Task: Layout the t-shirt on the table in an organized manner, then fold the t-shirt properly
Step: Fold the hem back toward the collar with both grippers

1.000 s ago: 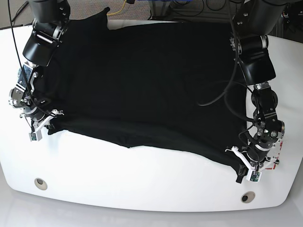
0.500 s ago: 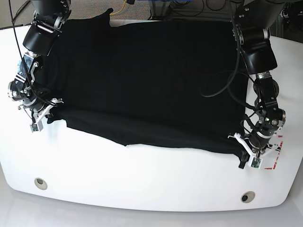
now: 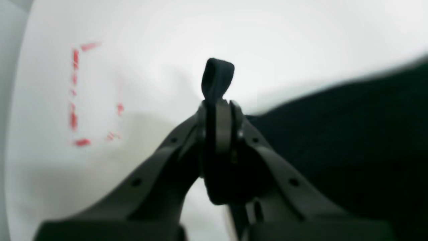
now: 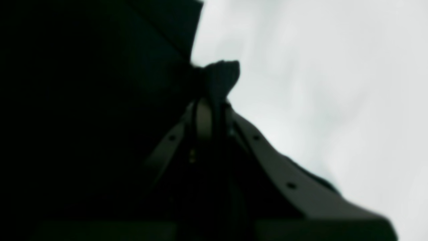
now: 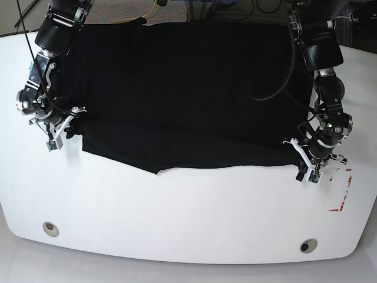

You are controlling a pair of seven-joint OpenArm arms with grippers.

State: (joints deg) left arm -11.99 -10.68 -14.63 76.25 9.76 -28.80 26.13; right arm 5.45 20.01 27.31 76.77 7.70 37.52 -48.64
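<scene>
The black t-shirt [image 5: 182, 94] lies spread over the far half of the white table [image 5: 177, 218], its near hem running unevenly from left to right. My left gripper [image 5: 307, 170] is shut on the hem's right corner; in the left wrist view a tab of black fabric [image 3: 217, 78] sticks up past the closed fingertips of the left gripper [image 3: 218, 110]. My right gripper [image 5: 59, 137] is shut on the hem's left corner. In the right wrist view, the right gripper [image 4: 211, 108] pinches a bunched tip of the t-shirt [image 4: 222, 75].
A red rectangular outline [image 5: 341, 190] is marked on the table just right of my left gripper, also the red outline [image 3: 87, 97] in the left wrist view. Two round holes [image 5: 50, 228] [image 5: 307, 245] sit near the front edge. Cables hang by the left arm [image 5: 277, 76].
Both grippers have pulled the hem corners away from the front edge toward the far side. The shirt slid with them, baring more white table in front and the red outline.
</scene>
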